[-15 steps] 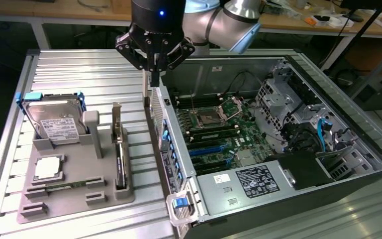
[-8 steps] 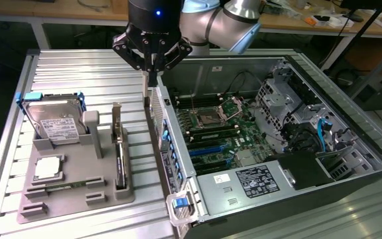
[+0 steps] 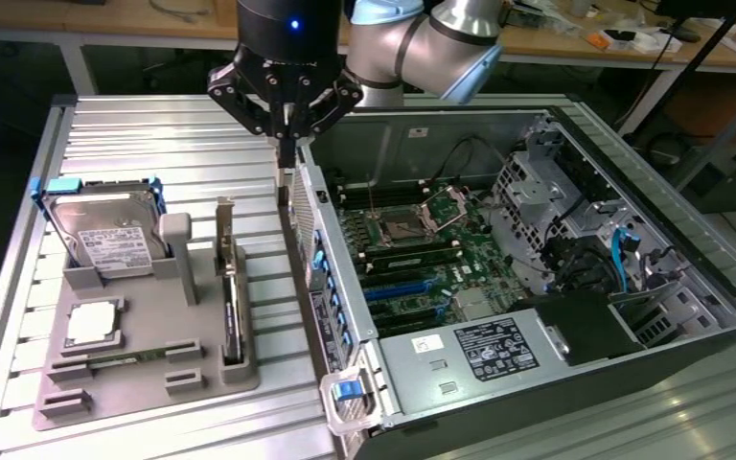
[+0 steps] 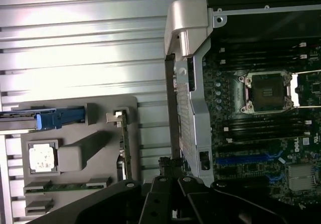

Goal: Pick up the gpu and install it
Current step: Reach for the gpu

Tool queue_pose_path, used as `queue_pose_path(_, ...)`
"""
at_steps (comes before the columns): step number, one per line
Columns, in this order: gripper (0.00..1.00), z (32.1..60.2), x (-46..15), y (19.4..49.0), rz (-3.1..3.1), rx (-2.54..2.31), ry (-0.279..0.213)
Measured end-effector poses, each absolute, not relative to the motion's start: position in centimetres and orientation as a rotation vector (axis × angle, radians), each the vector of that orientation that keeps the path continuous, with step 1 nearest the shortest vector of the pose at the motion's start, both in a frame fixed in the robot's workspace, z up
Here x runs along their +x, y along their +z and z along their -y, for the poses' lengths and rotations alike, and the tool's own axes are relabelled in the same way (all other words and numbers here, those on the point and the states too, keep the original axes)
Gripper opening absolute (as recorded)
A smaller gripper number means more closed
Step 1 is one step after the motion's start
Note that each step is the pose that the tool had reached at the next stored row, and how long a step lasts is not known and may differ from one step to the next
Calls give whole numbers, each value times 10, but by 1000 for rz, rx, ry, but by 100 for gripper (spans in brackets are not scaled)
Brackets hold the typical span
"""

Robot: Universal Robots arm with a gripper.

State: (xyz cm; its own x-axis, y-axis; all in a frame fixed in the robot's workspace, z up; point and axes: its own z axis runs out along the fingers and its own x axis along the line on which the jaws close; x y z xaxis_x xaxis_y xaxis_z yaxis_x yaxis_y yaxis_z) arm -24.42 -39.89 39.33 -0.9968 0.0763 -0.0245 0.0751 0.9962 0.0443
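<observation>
- Gripper (image 3: pixel 287 153): fingers closed tight together with nothing between them, poised just above the rear wall of the computer case (image 3: pixel 340 331).
- Gpu (image 3: pixel 229 292): stands on edge in a slot of the grey tray (image 3: pixel 150 388), just outside the case's rear wall on the exterior view's left. Its silver bracket rises at one end, and the card is apart from the gripper.
- Hard drive (image 3: pixel 110 240) and square chip (image 3: pixel 93 324): sit in the same tray, farther from the case than the gpu.
- Motherboard (image 3: pixel 425 264): lies inside the open case.
- Ribbed metal table (image 3: pixel 164 144): carries both tray and case.
</observation>
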Motion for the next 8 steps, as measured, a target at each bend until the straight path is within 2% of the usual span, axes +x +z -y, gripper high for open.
queue_pose_path(8,11,400,-251,393,-3113,118,68)
